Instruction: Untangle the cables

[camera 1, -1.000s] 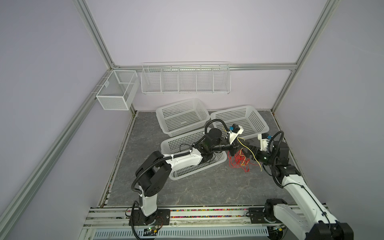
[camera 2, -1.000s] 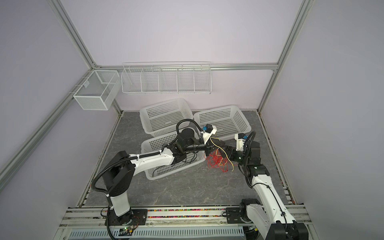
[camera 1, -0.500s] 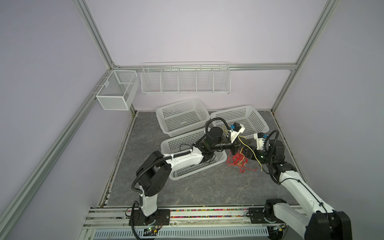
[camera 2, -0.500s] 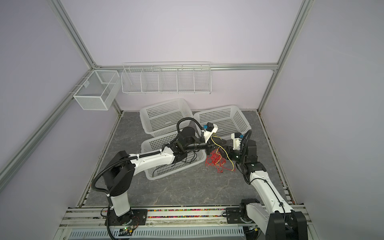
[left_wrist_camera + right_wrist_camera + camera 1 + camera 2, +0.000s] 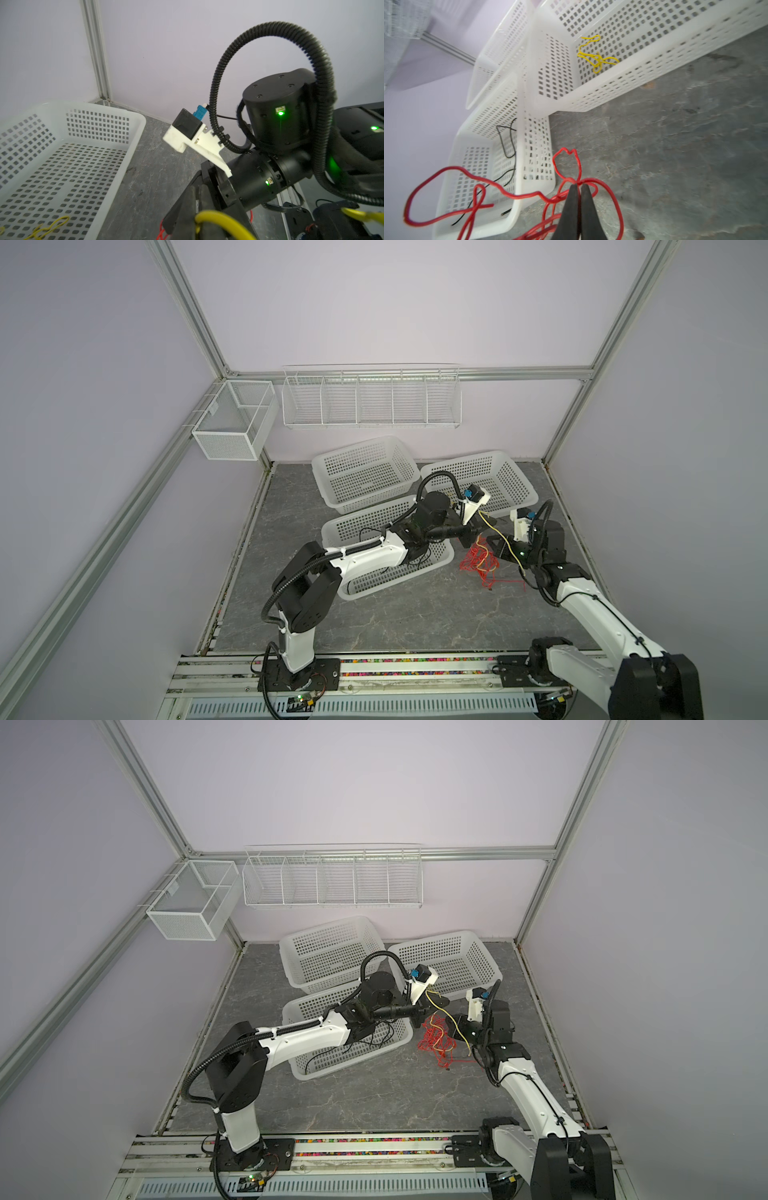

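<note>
The cables lie in a tangle of crinkly red wire [image 5: 478, 568] [image 5: 434, 1043] on the grey floor between my two grippers. A yellow cable [image 5: 500, 536] [image 5: 451, 1021] runs over it. My left gripper [image 5: 484, 520] [image 5: 434, 1000] [image 5: 195, 207] is shut on this yellow cable [image 5: 220, 219], just above the tangle. From the right, my right gripper [image 5: 492, 542] [image 5: 452, 1026] [image 5: 578, 186] reaches into the tangle and is shut on a red cable [image 5: 508, 194]; its loops spread around the fingertips.
Three white perforated baskets stand behind and left of the tangle. The near basket [image 5: 444, 560] [image 5: 535, 145] holds black cables [image 5: 506, 143]. The back right basket [image 5: 521, 485] [image 5: 623, 91] [image 5: 133, 124] holds yellow cables [image 5: 596, 56] [image 5: 47, 226]. Wire racks [image 5: 370, 396] hang on the back wall.
My right gripper has moved left into the red tangle and closed on a red cable. The left gripper has stayed shut on the yellow cable.
</note>
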Robot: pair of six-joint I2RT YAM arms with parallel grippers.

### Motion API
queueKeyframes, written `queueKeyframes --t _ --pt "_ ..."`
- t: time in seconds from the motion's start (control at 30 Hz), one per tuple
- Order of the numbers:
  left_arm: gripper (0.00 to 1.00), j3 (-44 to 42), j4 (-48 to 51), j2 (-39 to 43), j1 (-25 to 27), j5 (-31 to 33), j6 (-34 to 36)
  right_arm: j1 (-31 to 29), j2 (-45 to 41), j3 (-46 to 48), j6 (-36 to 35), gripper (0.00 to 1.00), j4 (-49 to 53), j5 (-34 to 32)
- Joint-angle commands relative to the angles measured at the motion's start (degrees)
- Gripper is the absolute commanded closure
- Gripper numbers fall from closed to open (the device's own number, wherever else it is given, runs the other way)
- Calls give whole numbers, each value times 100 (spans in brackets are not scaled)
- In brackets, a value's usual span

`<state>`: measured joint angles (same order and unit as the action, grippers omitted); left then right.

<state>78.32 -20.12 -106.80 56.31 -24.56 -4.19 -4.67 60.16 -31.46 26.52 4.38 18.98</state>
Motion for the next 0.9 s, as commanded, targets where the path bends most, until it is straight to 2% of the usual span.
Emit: queueKeyframes --t 0.0,0.27,0.47,0.7,0.87 --pt "100 288 265 303 29 534 326 -29 138 -36 -123 94 408 -1086" --pt "100 201 509 832 38 1932 870 -31 269 99 122 94 656 -2488" --pt "100 -3 594 1258 38 2824 1271 -19 198 149 160 94 782 -3079" --pt "100 -86 752 1504 38 2699 1253 17 233 86 178 94 844 -3199" --pt "100 -73 808 1389 45 2444 1105 12 68 19 -134 94 661 -2662"
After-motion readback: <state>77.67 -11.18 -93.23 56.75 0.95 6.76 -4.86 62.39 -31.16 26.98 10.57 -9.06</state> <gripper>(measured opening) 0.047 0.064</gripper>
